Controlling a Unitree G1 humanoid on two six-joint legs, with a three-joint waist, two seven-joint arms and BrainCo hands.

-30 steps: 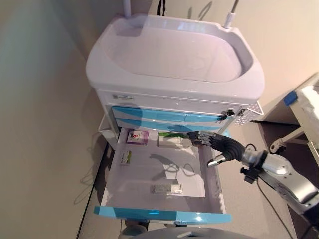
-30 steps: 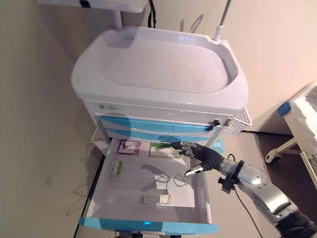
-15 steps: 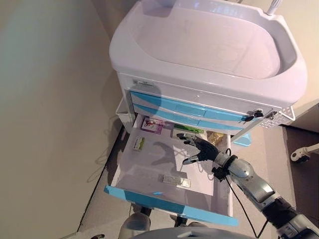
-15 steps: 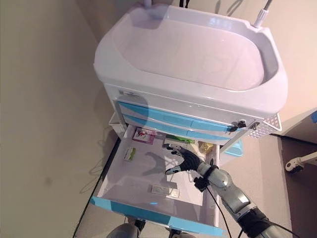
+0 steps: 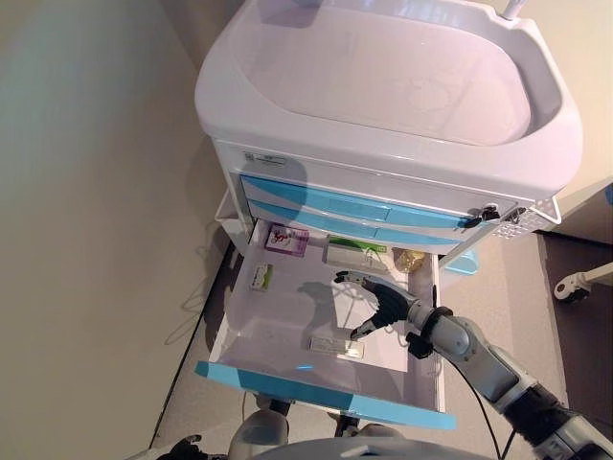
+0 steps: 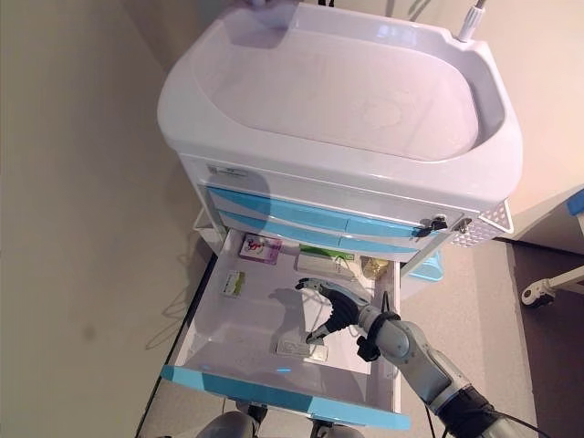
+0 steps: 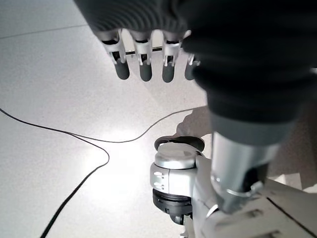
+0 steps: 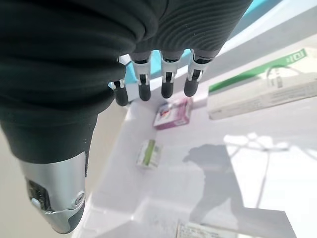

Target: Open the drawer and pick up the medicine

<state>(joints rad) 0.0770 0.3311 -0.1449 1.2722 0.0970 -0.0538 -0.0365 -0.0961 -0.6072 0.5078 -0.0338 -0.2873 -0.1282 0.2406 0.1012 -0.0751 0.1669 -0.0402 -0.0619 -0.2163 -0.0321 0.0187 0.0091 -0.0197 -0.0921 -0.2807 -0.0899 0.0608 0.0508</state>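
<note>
White cart (image 5: pixel 383 86) with basin top, blue drawer fronts below. Bottom drawer (image 5: pixel 316 388) pulled fully open toward the near side, blue front panel nearest. Inside: pink box (image 5: pixel 286 239) at far left corner, long white-green box (image 5: pixel 356 256) at far middle, yellowish item (image 5: pixel 410 261) at far right corner, small green-white box (image 5: pixel 261 277) by the left wall, flat medicine pack (image 5: pixel 336 347) lying on the drawer floor near the front, right of centre. Right hand (image 5: pixel 381 305) reaching in from the right, hovering over the drawer middle, just beyond and above the medicine pack, not touching it. Fingers straight and relaxed, spread forward toward the far left, thumb hanging down toward the pack; nothing held. Same in the right wrist view: fingers (image 8: pixel 167 84) extended over the drawer, pink box, small box and long box past them, edge of the pack at the near side. Left hand (image 7: pixel 143 54) in its own wrist view and at the bottom edge of the left eye view, hanging over pale floor, fingers straight, empty. Bed frame castor (image 5: pixel 572 285) on the floor at far right.
</note>
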